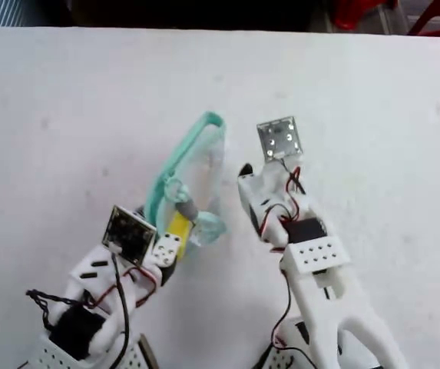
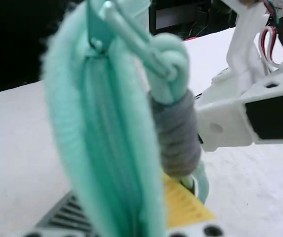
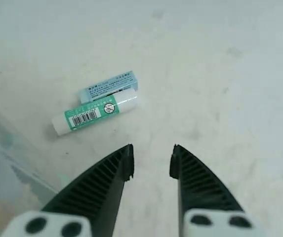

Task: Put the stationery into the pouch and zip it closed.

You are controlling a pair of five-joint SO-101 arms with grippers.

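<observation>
Teal zip edge of the pouch point(image 2: 106, 148) sits right up against my left wrist camera, with the zip pull point(image 2: 173, 133), knotted cord and grey wrap, just beside it. Left gripper point(image 1: 175, 229) is clamped on the pouch's near end, yellow pad point(image 2: 183, 207) pressed to it, and the pouch stands on edge on the table point(image 1: 66, 115). Can't tell if the zip is open. Right gripper point(image 3: 151, 160) hangs just beside the pouch's clear side, jaws apart, nothing between them. Ahead of it lie a glue stick point(image 3: 94, 114) and a small blue box point(image 3: 109, 86), touching side by side, near the clear wall. Can't tell whether they're on bare table or seen through plastic. My read of the step: loading stationery, zipping not yet done. Next move likely calls for the right jaws to come down across the glue stick's short axis. It may roll if nudged. Then it gets fed into the mouth I'm holding. Labels: the glue stick has a green label with a barcode and a round crossed-out symbol. The box has dark print, too small to read.
</observation>
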